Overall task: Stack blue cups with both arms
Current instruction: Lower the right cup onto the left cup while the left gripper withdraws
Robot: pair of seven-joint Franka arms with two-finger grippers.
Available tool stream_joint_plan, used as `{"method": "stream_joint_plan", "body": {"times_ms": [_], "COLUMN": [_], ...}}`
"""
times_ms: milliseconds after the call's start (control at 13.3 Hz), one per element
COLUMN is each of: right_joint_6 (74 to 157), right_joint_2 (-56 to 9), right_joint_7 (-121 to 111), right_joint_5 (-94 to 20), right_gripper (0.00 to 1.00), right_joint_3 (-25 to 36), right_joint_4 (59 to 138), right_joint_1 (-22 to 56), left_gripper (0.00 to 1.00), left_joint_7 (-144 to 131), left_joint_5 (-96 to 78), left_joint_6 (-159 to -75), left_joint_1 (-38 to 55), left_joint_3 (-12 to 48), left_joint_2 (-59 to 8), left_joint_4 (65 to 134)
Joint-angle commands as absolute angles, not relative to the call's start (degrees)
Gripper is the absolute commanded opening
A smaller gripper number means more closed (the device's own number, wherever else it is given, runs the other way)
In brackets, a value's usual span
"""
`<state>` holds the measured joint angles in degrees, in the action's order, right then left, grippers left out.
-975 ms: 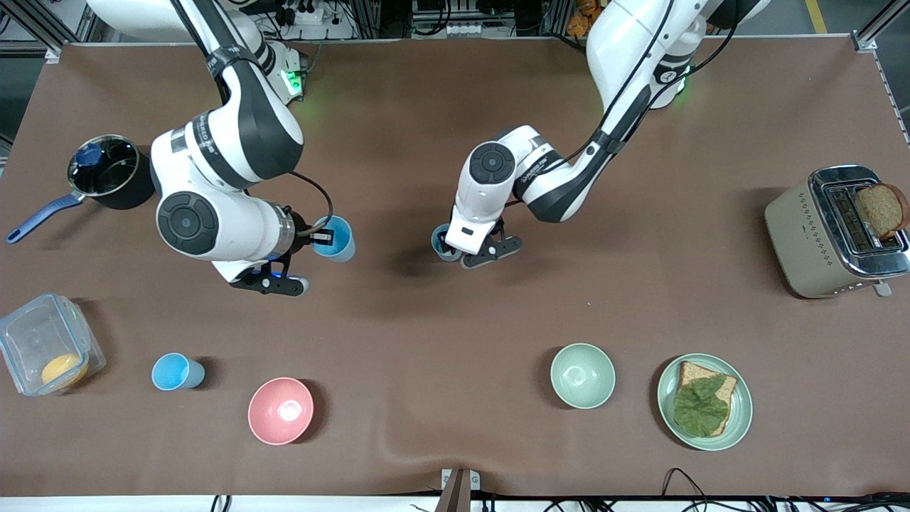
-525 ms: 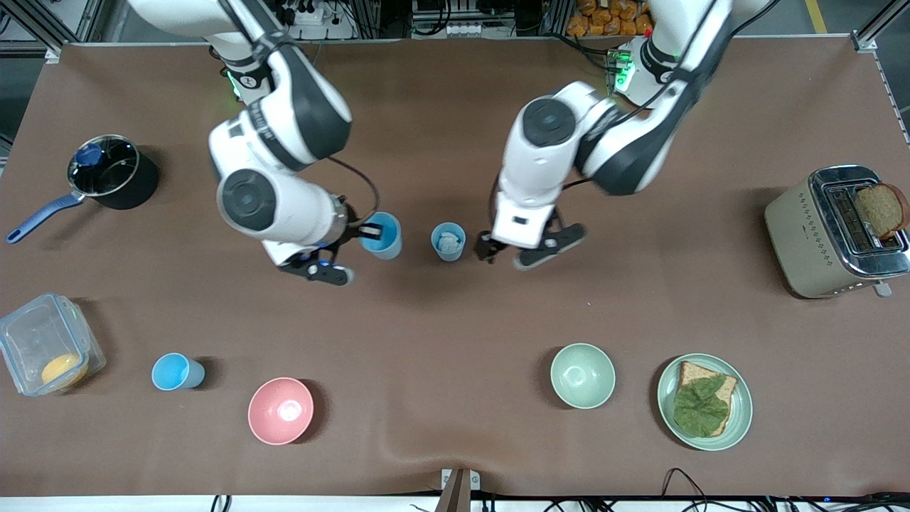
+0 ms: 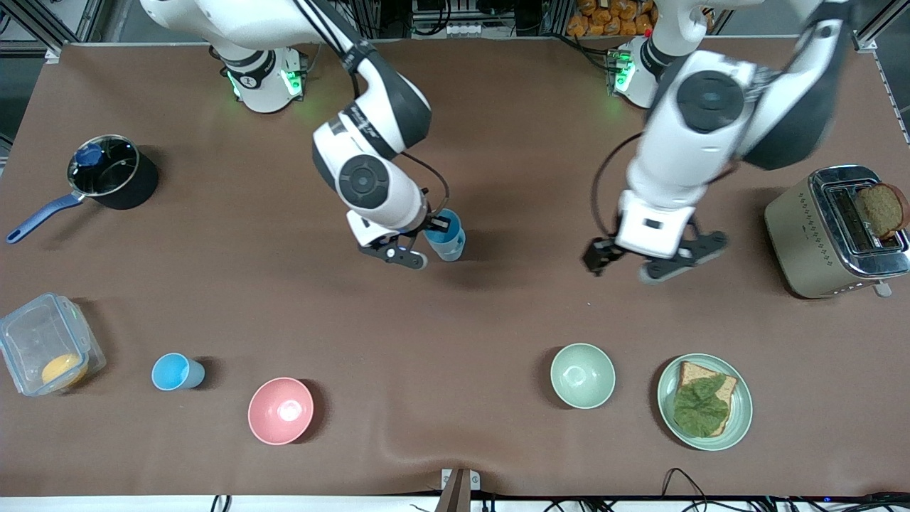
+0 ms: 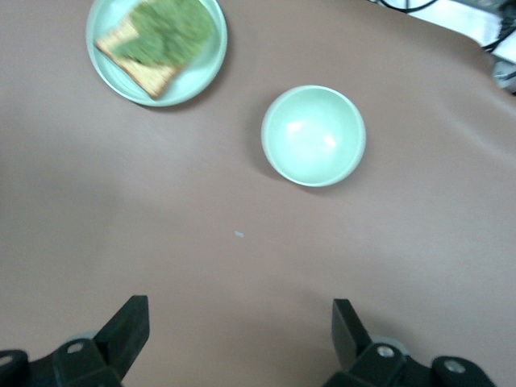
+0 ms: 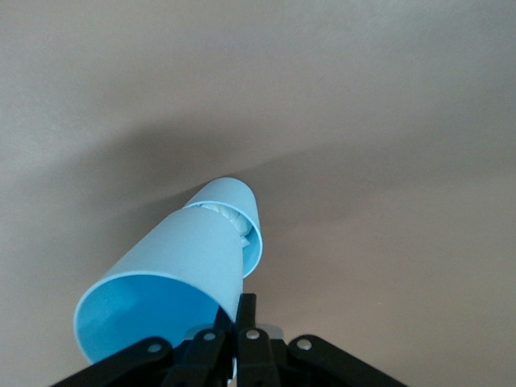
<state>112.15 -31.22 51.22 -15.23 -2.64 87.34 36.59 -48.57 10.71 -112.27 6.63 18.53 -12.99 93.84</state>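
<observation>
My right gripper is shut on the rim of a sky-blue cup at the table's middle. In the right wrist view, that sky-blue cup is tilted with its base in the mouth of the paler blue cup, which stands on the table. The paler cup shows only partly under it in the front view. My right gripper pinches the cup wall. My left gripper is open and empty in the air over bare table toward the toaster; its fingers stand wide apart. Another sky-blue cup sits near the front camera.
A pink bowl, a pale green bowl and a plate with toast and lettuce lie nearest the front camera. A toaster holding bread is at the left arm's end. A pot and a clear container are at the right arm's end.
My right gripper carried the sky-blue cup toward the left arm's end, onto the paler cup. My left gripper let go of the paler cup and swung away toward the toaster.
</observation>
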Motion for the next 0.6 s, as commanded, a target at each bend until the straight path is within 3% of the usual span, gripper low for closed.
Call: {"method": "stream_joint_plan", "body": {"times_ms": [0, 300, 375, 450, 525], "right_joint_6": [113.99, 114.26, 114.17, 113.82, 113.56], "right_joint_2": [-30.41, -30.5, -30.59, -30.41, -30.15], "right_joint_7": [52.21, 53.79, 53.88, 53.88, 53.7], "right_joint_5": [-15.64, -15.64, -15.64, -15.64, -15.64], "right_gripper": [0.0, 0.01, 0.47, 0.99, 1.0], "right_joint_3": [-1.76, -1.76, -1.76, -1.76, -1.67], "right_joint_4": [90.34, 90.53, 90.53, 90.44, 90.27], "right_joint_1": [38.05, 38.41, 38.32, 37.71, 37.1], "left_gripper": [1.0, 1.0, 1.0, 1.0, 1.0], "left_joint_7": [-41.07, -28.5, -26.91, -25.68, -24.01], "left_joint_5": [11.07, 10.38, 9.85, 9.32, 8.71], "left_joint_6": [-109.95, -102.59, -100.92, -100.38, -99.85], "left_joint_1": [2.66, -1.66, -2.45, -3.07, -3.34], "left_joint_3": [19.25, 19.25, 19.25, 19.25, 19.25], "left_joint_2": [-9.67, -8.44, -7.83, -7.21, -6.95], "left_joint_4": [95.27, 91.24, 90.88, 90.79, 90.79]}}
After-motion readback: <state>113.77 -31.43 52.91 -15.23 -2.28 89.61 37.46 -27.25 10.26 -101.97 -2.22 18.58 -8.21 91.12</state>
